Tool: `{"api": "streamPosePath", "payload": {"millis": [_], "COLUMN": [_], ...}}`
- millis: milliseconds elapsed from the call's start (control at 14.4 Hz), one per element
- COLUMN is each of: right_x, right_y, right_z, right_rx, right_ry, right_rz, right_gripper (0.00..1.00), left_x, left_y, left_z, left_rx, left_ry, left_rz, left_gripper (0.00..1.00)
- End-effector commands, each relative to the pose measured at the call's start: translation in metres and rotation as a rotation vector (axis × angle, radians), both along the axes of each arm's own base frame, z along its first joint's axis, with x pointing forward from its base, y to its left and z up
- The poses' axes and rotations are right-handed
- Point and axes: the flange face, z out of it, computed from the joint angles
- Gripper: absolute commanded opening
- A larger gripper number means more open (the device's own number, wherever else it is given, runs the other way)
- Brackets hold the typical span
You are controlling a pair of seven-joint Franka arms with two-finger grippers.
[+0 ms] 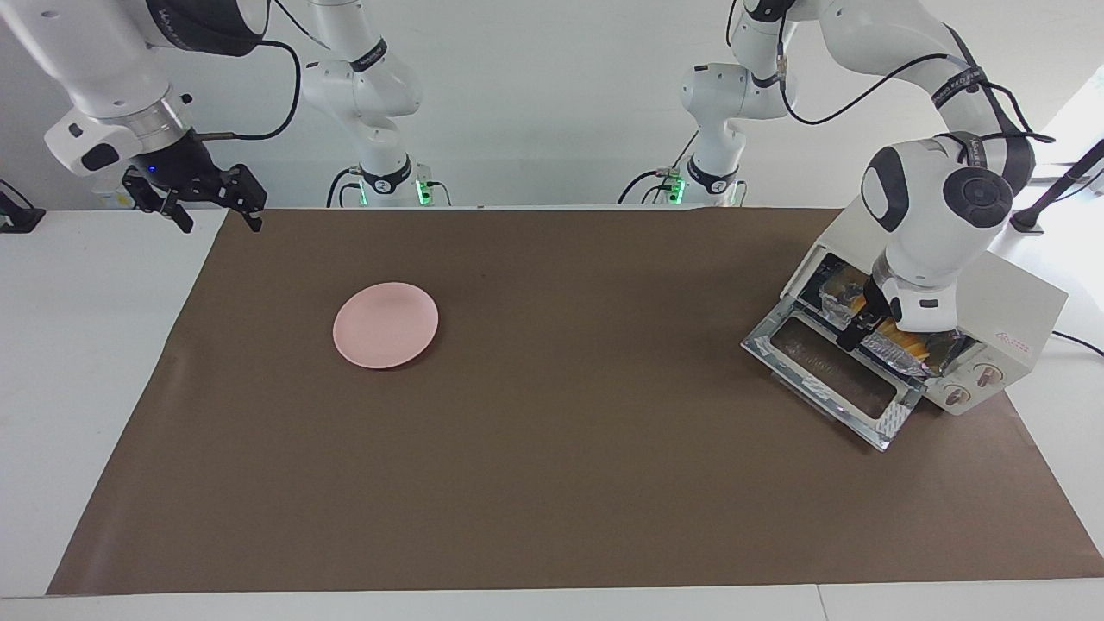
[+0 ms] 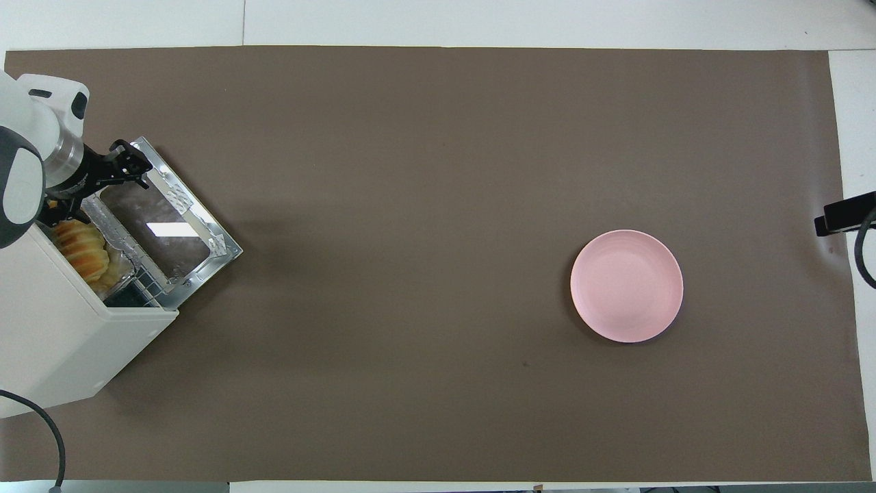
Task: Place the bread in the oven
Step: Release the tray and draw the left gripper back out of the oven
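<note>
Left gripper [image 1: 854, 332], fingers open, hung at toaster oven [image 1: 1005, 323] mouth by bread [image 2: 83, 250] on foil tray [image 2: 113, 236]; right gripper [image 1: 216, 203] waited open, empty; withdrawal risked snagging tray.

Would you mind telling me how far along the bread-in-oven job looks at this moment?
Mostly done, it seems: the bread lies on the foil tray at the mouth of the oven, and the pink plate is bare. In hand: the left claw is at the tray over the open door. Left: perhaps pushing the tray in and shutting the door. The right claw waits over the table's edge.
</note>
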Motion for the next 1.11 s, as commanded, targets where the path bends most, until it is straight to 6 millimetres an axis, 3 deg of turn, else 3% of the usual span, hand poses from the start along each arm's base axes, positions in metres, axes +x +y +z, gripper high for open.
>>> {"api": "streamPosePath", "payload": {"millis": [0,209,348,487,765,904,1043], "right_x": [-0.008,-0.008,-0.008,-0.008,-0.008,-0.008,-0.008], "right_y": [0.002,0.002,0.001,0.001,0.001,0.002,0.001], "right_z": [0.001,0.001,0.001,0.001,0.001,0.001,0.001], "right_rx": [-0.012,-0.012,-0.012,-0.012,-0.012,-0.012,-0.012], "right_ry": [0.006,0.006,0.006,0.006,0.006,0.006,0.006], "right_rz": [-0.012,-0.012,-0.013,-0.012,-0.013,-0.012,-0.013], "right_gripper": [1.0,1.0,1.0,1.0,1.0,1.0,1.0], "left_x": [0.001,-0.006,-0.017,-0.031,-0.053,-0.047,-0.053], "left_y": [-0.005,0.002,0.028,0.032,0.007,-0.011,-0.035], "left_z": [0.026,0.049,0.073,0.1,0.13,0.136,0.133], "left_rx": [-0.007,-0.03,-0.051,-0.106,-0.168,-0.159,-0.163], "left_ry": [-0.008,-0.017,-0.028,-0.064,-0.064,-0.106,-0.07], "left_rz": [-0.075,-0.267,-0.424,-0.446,-0.471,-0.51,-0.555], "left_gripper": [1.0,1.0,1.0,1.0,1.0,1.0,1.0]}}
